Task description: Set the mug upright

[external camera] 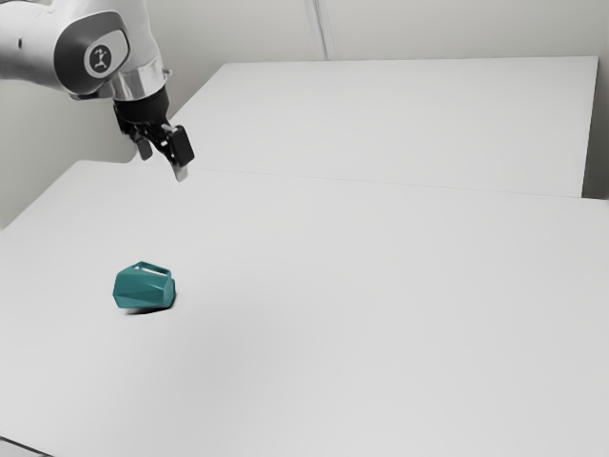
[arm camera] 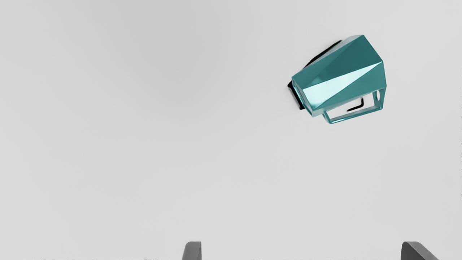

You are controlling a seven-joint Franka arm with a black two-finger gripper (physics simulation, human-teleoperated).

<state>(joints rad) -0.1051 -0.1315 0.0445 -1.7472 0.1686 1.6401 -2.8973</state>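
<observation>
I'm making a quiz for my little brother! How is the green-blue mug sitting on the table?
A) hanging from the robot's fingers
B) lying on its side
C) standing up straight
B, because the mug rests with its long side down on the table, below the raised gripper.

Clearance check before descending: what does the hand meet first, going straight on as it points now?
Probably the bare tabletop. The mug looks off the line of the hand, though depth is unclear, so I can't say by how much.
</observation>
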